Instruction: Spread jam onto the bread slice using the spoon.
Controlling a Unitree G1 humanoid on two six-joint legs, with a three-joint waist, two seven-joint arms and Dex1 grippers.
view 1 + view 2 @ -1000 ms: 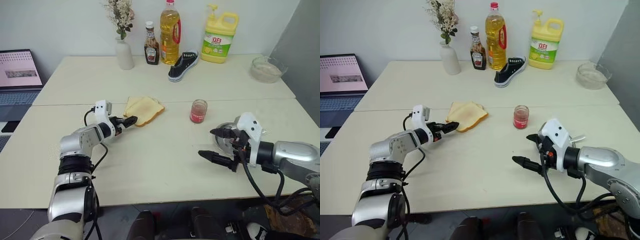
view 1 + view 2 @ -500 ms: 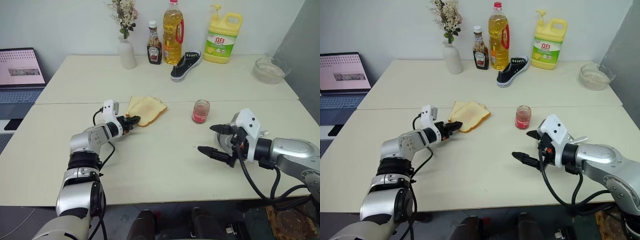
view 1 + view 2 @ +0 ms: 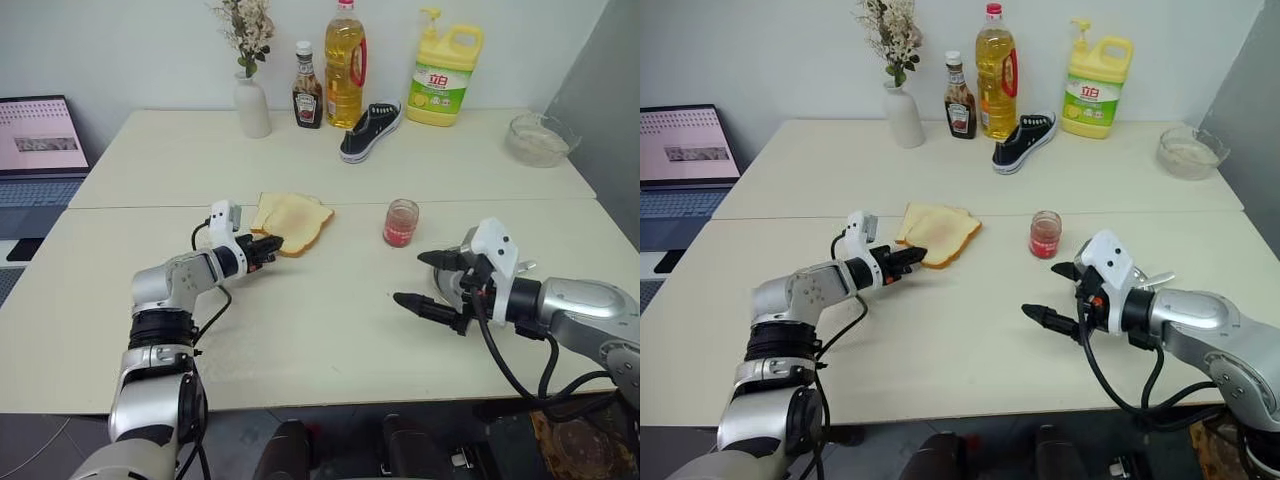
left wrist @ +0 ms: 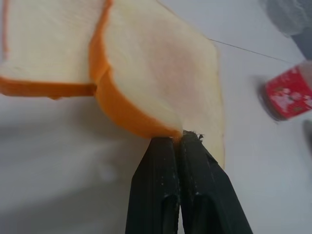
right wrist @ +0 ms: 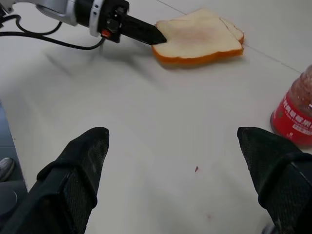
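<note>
Two slices lie overlapped at the table's middle; the bread slice [image 3: 300, 218] with the light-brown face is on top, over a paler slice [image 3: 264, 207]. My left gripper [image 4: 178, 139] is shut, and its tips pinch the near corner of the bread slice. The jam [image 3: 400, 222] stands in its small glass jar to the right of the bread. My right gripper [image 3: 410, 278] hovers open near the jar, with nothing in it. Behind its wrist a thin silver handle pokes out, the spoon [image 3: 1160, 279], otherwise hidden.
Along the back stand a white vase [image 3: 252, 108] with flowers, a ketchup bottle [image 3: 307, 100], an oil bottle [image 3: 343, 65], a yellow detergent jug [image 3: 443, 62] and a black sneaker [image 3: 368, 130]. A glass bowl [image 3: 537, 138] sits back right, and a laptop [image 3: 35, 140] at far left.
My left gripper has closed its fingers at the bread's corner. The right gripper has stayed open and still. The camera has shifted a little.
</note>
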